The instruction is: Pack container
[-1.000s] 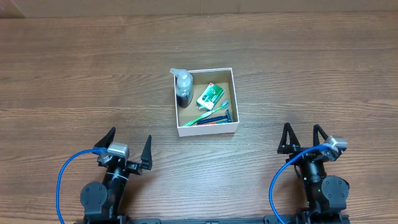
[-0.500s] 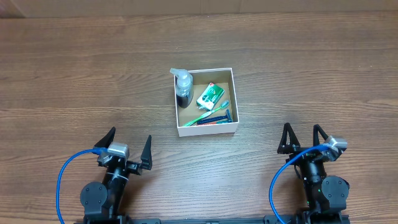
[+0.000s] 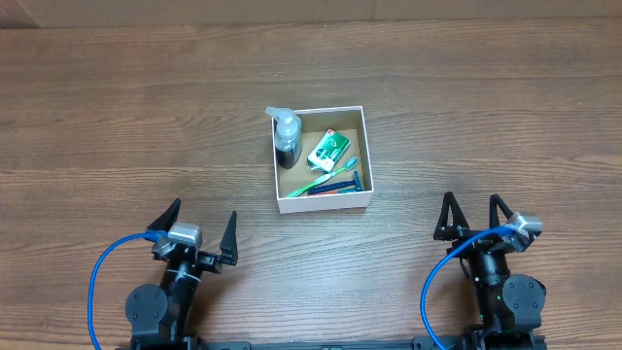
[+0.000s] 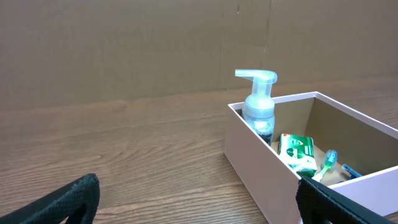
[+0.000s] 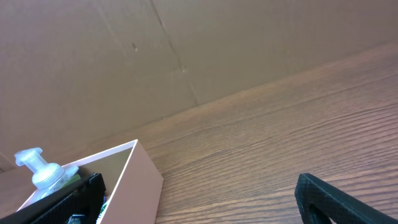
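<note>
The container, a square white-walled box with a brown inside, sits mid-table. In it are a pump bottle at the left, a green packet, a green toothbrush and a blue razor. The container and pump bottle also show in the left wrist view, and the container shows in the right wrist view. My left gripper is open and empty near the front left. My right gripper is open and empty near the front right. Both are well apart from the container.
A brown cardboard wall stands along the table's far edge. Blue cables loop beside each arm's base at the front.
</note>
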Robot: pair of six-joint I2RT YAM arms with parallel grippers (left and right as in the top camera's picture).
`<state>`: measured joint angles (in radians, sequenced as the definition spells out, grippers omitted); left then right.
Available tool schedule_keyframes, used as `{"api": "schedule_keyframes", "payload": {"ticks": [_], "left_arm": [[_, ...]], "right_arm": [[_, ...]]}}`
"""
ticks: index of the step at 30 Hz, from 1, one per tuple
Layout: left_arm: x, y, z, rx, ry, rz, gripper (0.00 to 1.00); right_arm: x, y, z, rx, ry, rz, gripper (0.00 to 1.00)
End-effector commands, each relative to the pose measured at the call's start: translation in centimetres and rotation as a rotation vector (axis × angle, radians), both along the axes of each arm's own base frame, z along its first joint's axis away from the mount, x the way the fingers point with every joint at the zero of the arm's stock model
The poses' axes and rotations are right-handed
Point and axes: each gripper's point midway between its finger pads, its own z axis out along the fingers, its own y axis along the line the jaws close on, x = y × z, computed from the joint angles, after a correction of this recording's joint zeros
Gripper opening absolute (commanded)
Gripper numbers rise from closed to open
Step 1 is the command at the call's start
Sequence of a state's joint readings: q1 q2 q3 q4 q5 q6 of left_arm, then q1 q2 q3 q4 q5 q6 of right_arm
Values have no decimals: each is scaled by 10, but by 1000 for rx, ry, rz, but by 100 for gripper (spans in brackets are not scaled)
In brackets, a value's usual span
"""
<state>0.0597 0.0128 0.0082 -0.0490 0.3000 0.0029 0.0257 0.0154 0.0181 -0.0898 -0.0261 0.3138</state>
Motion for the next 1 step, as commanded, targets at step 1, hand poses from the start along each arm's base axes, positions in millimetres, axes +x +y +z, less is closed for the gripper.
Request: {"api": "schedule_keyframes", "payload": {"ticks": [1], "left_arm": [[0, 1, 0, -5, -4, 3, 100]], "right_arm": [[0, -1, -1, -7, -6, -5, 100]]}}
